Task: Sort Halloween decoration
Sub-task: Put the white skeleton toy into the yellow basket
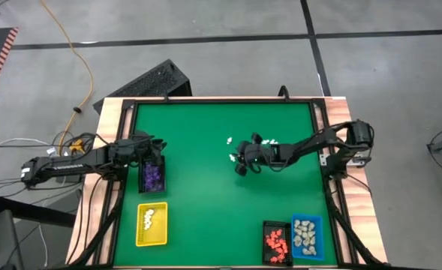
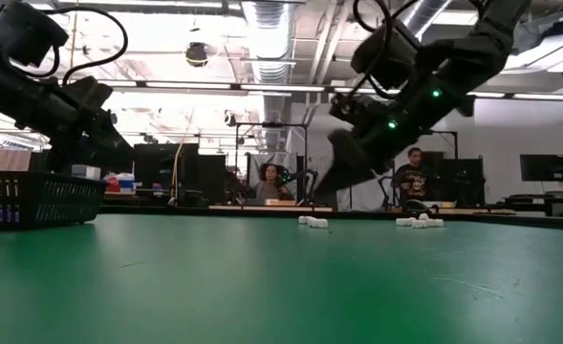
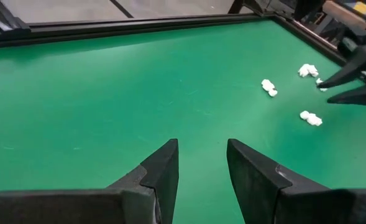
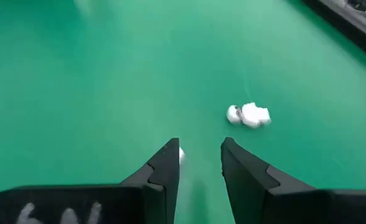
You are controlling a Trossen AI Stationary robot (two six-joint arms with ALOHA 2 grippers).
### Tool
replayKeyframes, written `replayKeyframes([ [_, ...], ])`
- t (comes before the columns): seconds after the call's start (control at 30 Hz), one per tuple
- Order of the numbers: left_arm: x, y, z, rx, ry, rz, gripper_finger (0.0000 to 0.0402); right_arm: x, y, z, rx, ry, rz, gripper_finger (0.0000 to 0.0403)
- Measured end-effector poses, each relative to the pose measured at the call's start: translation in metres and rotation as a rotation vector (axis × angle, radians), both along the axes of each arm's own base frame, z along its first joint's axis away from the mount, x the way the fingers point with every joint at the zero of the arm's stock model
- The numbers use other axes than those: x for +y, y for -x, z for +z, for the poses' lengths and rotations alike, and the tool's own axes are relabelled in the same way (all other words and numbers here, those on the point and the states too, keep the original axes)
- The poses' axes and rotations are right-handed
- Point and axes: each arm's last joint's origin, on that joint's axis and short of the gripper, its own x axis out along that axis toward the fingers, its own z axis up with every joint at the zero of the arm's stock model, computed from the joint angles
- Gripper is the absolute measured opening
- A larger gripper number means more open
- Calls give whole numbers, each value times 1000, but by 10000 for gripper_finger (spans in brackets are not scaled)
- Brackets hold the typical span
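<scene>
Lumpy white figurines [image 4: 249, 115] on smooth green mat [image 1: 205, 172], right fingers [image 4: 164, 165] parted

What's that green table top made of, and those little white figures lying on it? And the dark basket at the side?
The green table top looks like matte felt or a soft mat: even colour, only a faint sheen. The white figurines seem moulded plastic or resin, smooth and lumpy; too small to be sure. The dark basket looks like rigid plastic, with a slotted wall you can see through.
</scene>
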Motion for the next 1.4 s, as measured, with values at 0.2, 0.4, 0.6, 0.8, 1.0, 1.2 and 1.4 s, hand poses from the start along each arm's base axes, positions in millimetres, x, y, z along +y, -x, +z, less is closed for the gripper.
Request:
replayKeyframes([
  [0.2,0,0,-1,12,1,14,126,7,-11,-25,-28,-68,-34,181],
  [0.4,0,-1,-2,23,11,11,126,8,-20,-52,-70,-69,-113,212],
  [0.6,0,-1,-3,24,14,6,126,15,-22,-74,-72,-75,-165,189],
  [0.8,1,-1,-3,22,15,14,126,26,-20,-73,-87,-19,-220,122],
  [1.0,1,-1,-3,15,24,20,126,31,-20,-72,-102,1,-231,48],
  [1.2,1,-1,-3,12,28,21,126,31,-23,-63,-173,5,-206,34],
  [1.4,1,-1,-3,12,27,22,126,33,-49,-30,-277,45,-133,34],
])
